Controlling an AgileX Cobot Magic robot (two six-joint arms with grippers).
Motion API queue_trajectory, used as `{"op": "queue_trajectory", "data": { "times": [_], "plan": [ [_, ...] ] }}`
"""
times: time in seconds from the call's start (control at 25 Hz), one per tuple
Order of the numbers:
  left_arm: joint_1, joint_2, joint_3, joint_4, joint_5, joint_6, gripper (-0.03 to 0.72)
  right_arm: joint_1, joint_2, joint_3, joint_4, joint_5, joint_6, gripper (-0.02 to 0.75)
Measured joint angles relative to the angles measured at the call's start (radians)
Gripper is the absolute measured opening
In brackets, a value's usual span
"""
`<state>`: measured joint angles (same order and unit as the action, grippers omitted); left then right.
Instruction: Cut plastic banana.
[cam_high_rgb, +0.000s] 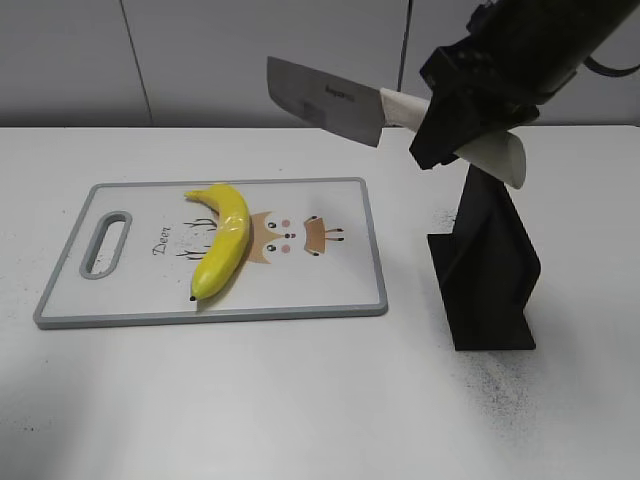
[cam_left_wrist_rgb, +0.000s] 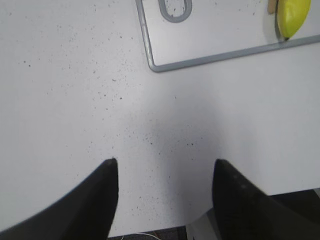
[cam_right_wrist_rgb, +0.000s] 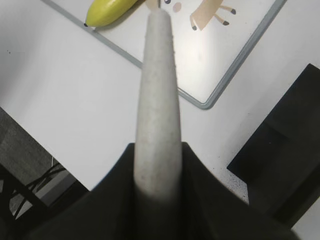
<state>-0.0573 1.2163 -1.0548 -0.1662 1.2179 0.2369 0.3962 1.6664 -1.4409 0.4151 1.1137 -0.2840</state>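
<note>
The plastic banana (cam_high_rgb: 225, 240) is glossy yellow and lies on the white, grey-rimmed cutting board (cam_high_rgb: 330, 302), left of its middle. Its tip shows in the left wrist view (cam_left_wrist_rgb: 292, 16) and the right wrist view (cam_right_wrist_rgb: 111, 10). My right gripper (cam_high_rgb: 447, 125) is shut on the knife (cam_high_rgb: 325, 100) by its pale handle (cam_right_wrist_rgb: 157, 100) and holds it in the air above the board's right end, blade pointing left. My left gripper (cam_left_wrist_rgb: 164, 167) is open and empty over bare table near the board's handle end; it does not show in the exterior view.
A black knife stand (cam_high_rgb: 488, 265) stands on the table right of the board, also in the right wrist view (cam_right_wrist_rgb: 285, 145). The board has a grey handle slot (cam_high_rgb: 106, 243) at its left end. The table's front edge is close under both wrist cameras.
</note>
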Motion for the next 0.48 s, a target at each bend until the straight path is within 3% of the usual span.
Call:
{"op": "queue_trajectory", "data": {
  "times": [0.48],
  "plan": [
    [0.000,-0.380,0.322,0.052,-0.028,0.000,0.553,0.000,-0.239,0.277,-0.077,-0.234,0.140,0.159]
  ]
}}
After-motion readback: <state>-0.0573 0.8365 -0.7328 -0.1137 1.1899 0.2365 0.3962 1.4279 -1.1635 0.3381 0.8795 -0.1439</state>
